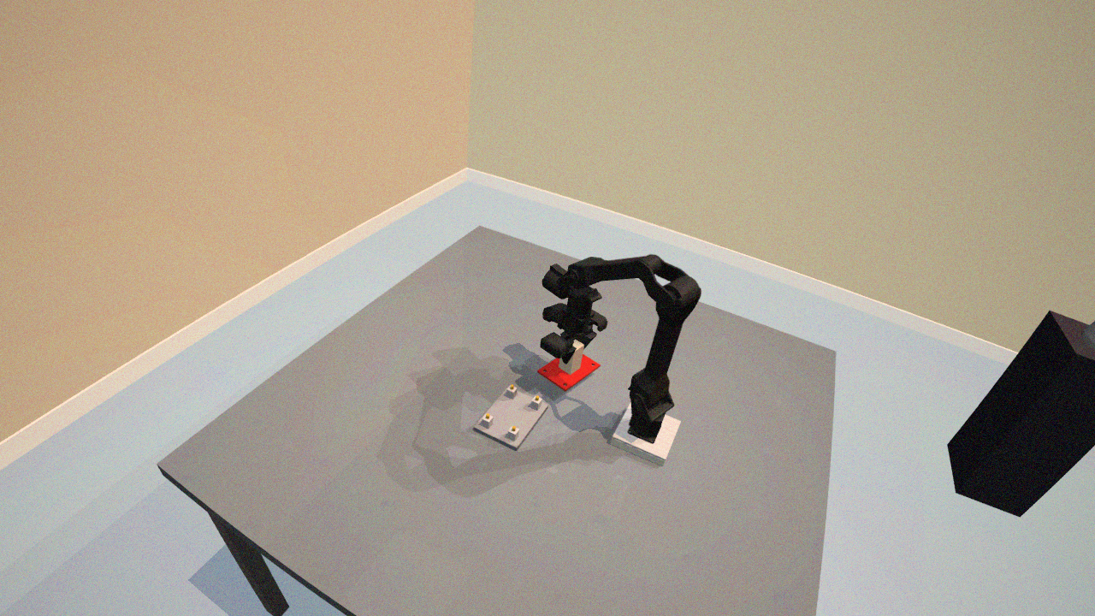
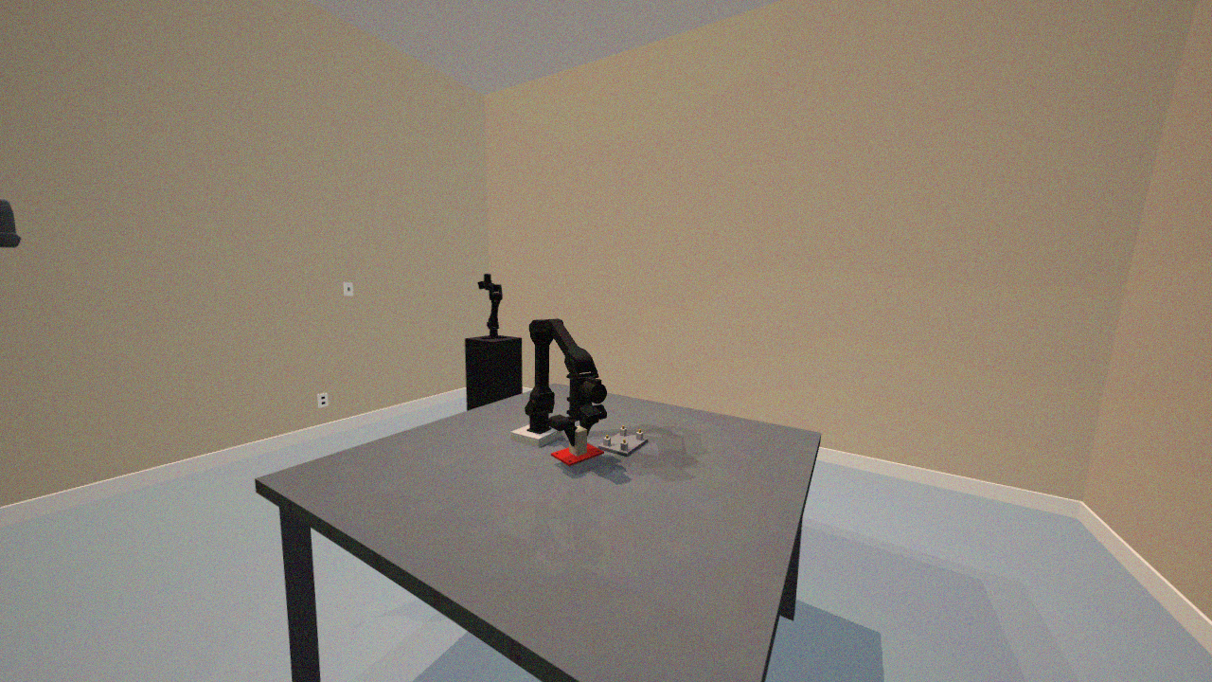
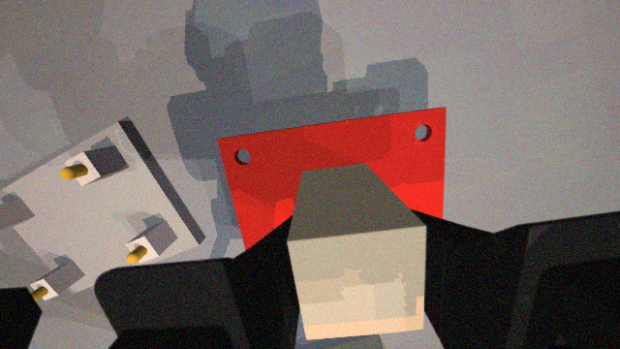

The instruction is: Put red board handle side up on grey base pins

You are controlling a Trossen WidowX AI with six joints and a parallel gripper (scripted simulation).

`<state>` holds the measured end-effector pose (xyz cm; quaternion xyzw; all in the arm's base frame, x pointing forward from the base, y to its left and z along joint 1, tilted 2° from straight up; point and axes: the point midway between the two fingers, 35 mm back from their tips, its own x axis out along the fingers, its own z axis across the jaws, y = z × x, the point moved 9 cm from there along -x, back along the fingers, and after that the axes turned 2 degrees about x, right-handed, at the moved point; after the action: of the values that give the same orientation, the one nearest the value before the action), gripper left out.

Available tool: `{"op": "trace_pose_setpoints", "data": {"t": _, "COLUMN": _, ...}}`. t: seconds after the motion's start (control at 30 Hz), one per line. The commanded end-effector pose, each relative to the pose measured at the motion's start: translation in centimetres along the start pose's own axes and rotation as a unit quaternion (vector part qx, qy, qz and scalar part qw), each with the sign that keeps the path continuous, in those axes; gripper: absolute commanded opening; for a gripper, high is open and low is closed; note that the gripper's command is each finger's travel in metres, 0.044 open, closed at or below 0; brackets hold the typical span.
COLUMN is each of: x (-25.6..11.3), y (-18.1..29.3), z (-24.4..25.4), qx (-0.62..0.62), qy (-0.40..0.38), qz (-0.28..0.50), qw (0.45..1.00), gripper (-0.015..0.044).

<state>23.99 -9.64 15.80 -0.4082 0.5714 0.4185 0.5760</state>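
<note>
Base sits at nine o'clock from the board in the wrist view, its four gold-pinned posts bearing nothing. Rightward, the red board seems just above the table, turned relative to the base. It looks stiff and fairly light; its smooth upright handle is the place to grip, though it may twist. The hand, partly open, clamps that handle from nine and three o'clock. No container shows.

Top: high, angled down; ext: lower, farther, across tbl; wrist: close, down. All share board.
</note>
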Motion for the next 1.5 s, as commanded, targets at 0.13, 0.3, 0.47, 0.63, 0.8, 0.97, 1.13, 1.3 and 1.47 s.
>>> {"op": "trace_pose_setpoints", "data": {"t": 0.13, "x": -2.2, "y": 0.0, "z": 0.0, "qx": -0.001, "qy": 0.001, "qz": -0.007, "qw": 1.0, "gripper": 0.0}}
{"op": "trace_pose_setpoints", "data": {"t": 0.3, "x": -3.4, "y": 0.1, "z": 0.0, "qx": -0.001, "qy": 0.001, "qz": -0.007, "qw": 1.0, "gripper": 0.0}}
{"op": "trace_pose_setpoints", "data": {"t": 0.47, "x": -4.7, "y": 0.2, "z": 0.0, "qx": -0.001, "qy": 0.001, "qz": -0.007, "qw": 1.0, "gripper": 0.0}}
{"op": "trace_pose_setpoints", "data": {"t": 0.63, "x": -5.8, "y": 0.4, "z": 0.0, "qx": -0.001, "qy": 0.001, "qz": -0.007, "qw": 1.0, "gripper": 0.0}}
{"op": "trace_pose_setpoints", "data": {"t": 0.8, "x": -5.9, "y": 0.2, "z": 0.6, "qx": -0.005, "qy": 0.001, "qz": -0.007, "qw": 1.0, "gripper": 0.0}}
{"op": "trace_pose_setpoints", "data": {"t": 0.97, "x": -5.9, "y": -0.1, "z": 1.7, "qx": -0.013, "qy": 0.001, "qz": -0.007, "qw": 1.0, "gripper": 0.0}}
{"op": "trace_pose_setpoints", "data": {"t": 1.13, "x": -6.0, "y": -0.4, "z": 2.8, "qx": -0.022, "qy": 0.0, "qz": -0.008, "qw": 1.0, "gripper": 0.0}}
{"op": "trace_pose_setpoints", "data": {"t": 1.3, "x": -6.1, "y": -0.6, "z": 3.9, "qx": -0.031, "qy": -0.001, "qz": -0.009, "qw": 0.999, "gripper": 0.0}}
{"op": "trace_pose_setpoints", "data": {"t": 1.47, "x": -6.0, "y": -0.7, "z": 5.1, "qx": -0.037, "qy": -0.002, "qz": -0.008, "qw": 0.999, "gripper": 0.0}}
